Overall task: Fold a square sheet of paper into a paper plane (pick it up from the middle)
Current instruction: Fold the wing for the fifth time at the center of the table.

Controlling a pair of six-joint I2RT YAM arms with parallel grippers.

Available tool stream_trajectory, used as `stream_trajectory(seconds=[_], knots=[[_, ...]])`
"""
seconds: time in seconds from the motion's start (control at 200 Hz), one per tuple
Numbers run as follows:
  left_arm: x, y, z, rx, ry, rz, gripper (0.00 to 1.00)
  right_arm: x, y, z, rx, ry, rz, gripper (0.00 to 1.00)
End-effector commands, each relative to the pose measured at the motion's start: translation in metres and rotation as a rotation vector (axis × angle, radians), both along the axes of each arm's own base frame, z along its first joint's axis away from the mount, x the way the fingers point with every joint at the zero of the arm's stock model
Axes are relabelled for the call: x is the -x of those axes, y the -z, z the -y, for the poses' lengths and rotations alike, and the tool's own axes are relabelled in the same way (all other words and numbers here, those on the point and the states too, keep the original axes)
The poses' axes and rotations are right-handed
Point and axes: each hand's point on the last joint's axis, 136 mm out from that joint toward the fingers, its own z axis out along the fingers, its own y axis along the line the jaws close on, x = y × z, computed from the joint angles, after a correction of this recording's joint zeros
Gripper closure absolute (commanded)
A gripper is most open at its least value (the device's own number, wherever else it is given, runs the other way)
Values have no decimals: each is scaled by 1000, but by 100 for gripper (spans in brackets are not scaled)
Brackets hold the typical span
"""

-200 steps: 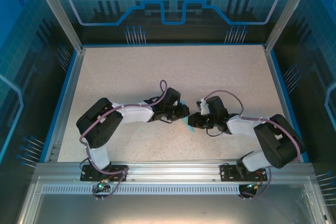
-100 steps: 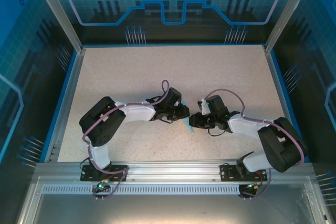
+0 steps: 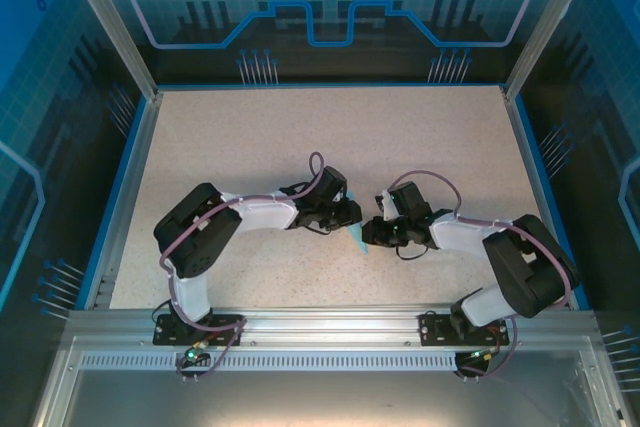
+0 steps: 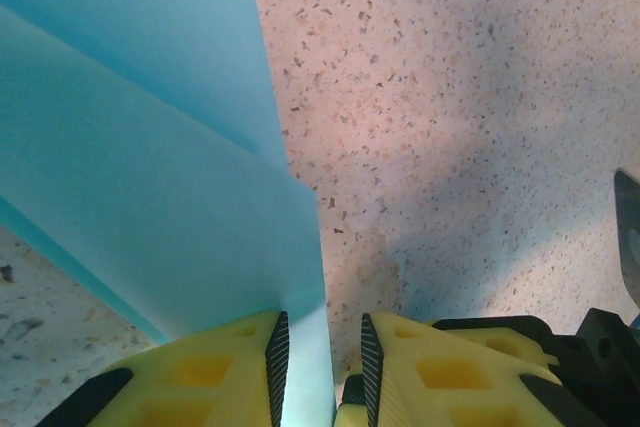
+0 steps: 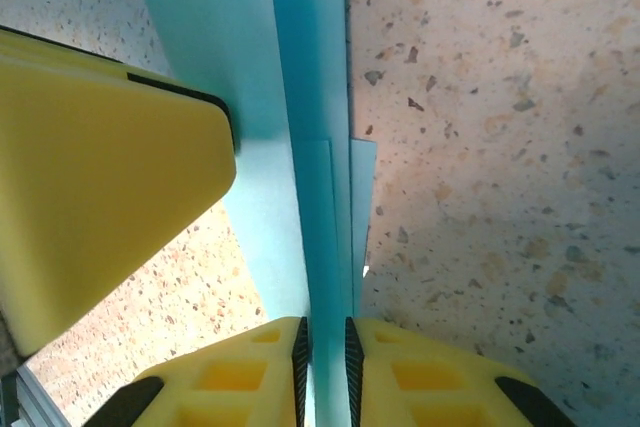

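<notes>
The square sheet of paper (image 3: 358,241) is folded into a narrow light-blue strip of several layers. It stands on edge at the table's middle, between the two grippers. My left gripper (image 3: 350,215) is at its left side. In the left wrist view its jaws (image 4: 322,332) stand apart: the paper (image 4: 150,177) lies against the left pad (image 4: 277,362), with a gap to the right pad. My right gripper (image 3: 374,234) comes from the right. Its jaws (image 5: 325,332) are shut on the folded layers (image 5: 310,97). A yellow finger (image 5: 100,177) of the left gripper touches the paper's far side.
The speckled tabletop (image 3: 330,137) runs back to a blue rim (image 3: 330,87), with open room behind and to both sides of the grippers. An aluminium rail (image 3: 320,322) carrying both arm bases runs along the near edge.
Both arms have shifted slightly at the elbows. The grippers and the paper stay at nearly the same spot in the middle.
</notes>
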Motion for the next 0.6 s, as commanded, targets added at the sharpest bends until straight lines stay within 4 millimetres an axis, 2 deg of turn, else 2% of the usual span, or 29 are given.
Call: stream_trajectory(seconds=[0.0, 0.255, 0.47, 0.595], knots=[[0, 6, -2, -27, 14, -22, 70, 0, 4, 4, 14, -5, -28, 81], [0, 9, -2, -38, 15, -31, 70, 2, 5, 4, 25, -19, -40, 80], [-1, 11, -1, -43, 25, -34, 70, -2, -17, 6, 19, -16, 20, 75], [-1, 10, 0, -40, 28, -33, 70, -1, -19, 1, -4, -34, 10, 70]])
